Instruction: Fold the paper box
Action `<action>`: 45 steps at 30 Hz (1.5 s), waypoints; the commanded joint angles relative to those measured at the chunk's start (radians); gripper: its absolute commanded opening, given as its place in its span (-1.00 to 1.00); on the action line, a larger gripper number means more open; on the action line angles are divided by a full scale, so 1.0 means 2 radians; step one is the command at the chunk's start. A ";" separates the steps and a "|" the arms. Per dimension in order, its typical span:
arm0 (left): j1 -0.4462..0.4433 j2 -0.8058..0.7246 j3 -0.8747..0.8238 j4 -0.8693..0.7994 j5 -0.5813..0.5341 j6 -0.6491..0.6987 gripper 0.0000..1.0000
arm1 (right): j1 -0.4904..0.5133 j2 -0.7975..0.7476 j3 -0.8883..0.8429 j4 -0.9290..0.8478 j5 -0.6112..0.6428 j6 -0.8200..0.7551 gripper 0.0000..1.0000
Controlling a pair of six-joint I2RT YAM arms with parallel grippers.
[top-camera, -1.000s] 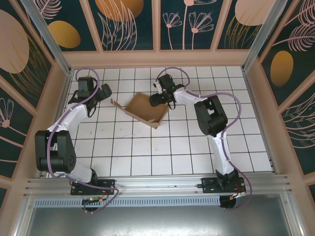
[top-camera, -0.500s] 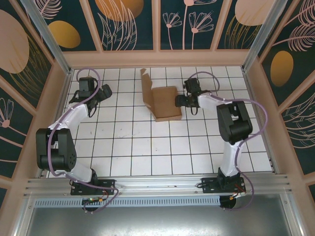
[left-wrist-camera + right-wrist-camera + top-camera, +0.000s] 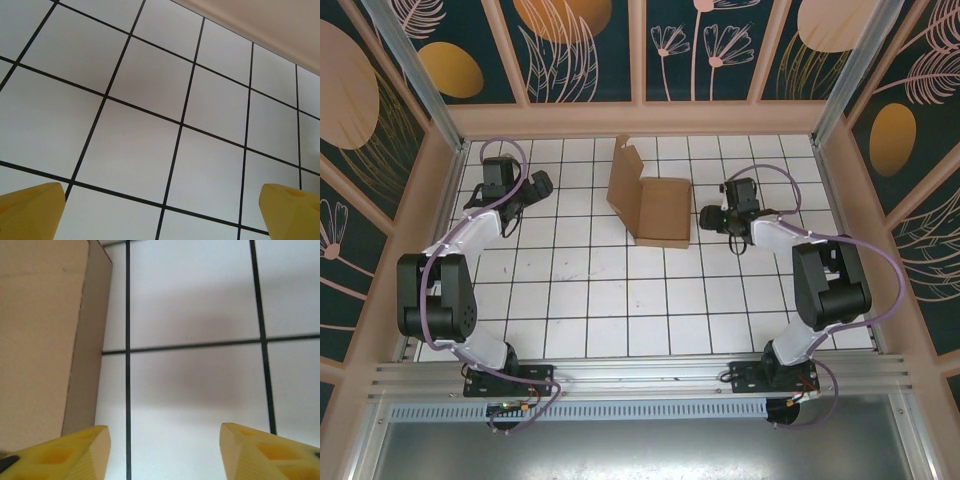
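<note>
Two grippers flank your one piece of work. The paper box (image 3: 658, 210) lies on the white tiled table (image 3: 590, 300) a little above the centre of the top view, its brown body low on the tiles; one flap (image 3: 624, 172) stands raised at its upper left. The right gripper (image 3: 711, 216) sits just to the right of the box there, near its edge but apart from it. In the right wrist view you see its yellow fingers (image 3: 75, 452) along the bottom of the frame, parted, with bare tile between them and nothing held; the box fills the left side of that frame, just beside the left-hand finger. The left gripper (image 3: 537, 186) hangs in the upper left of the top view, well apart from the box. In its wrist view the yellow fingertips (image 3: 35, 210) sit in the two bottom corners, spread wide over bare tiles; a beige wall (image 3: 260, 25) crosses the upper right.
</note>
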 commanded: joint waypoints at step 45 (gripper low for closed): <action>-0.119 -0.074 -0.171 0.159 0.101 -0.099 0.97 | 0.035 0.251 0.308 -0.058 -0.226 0.000 0.00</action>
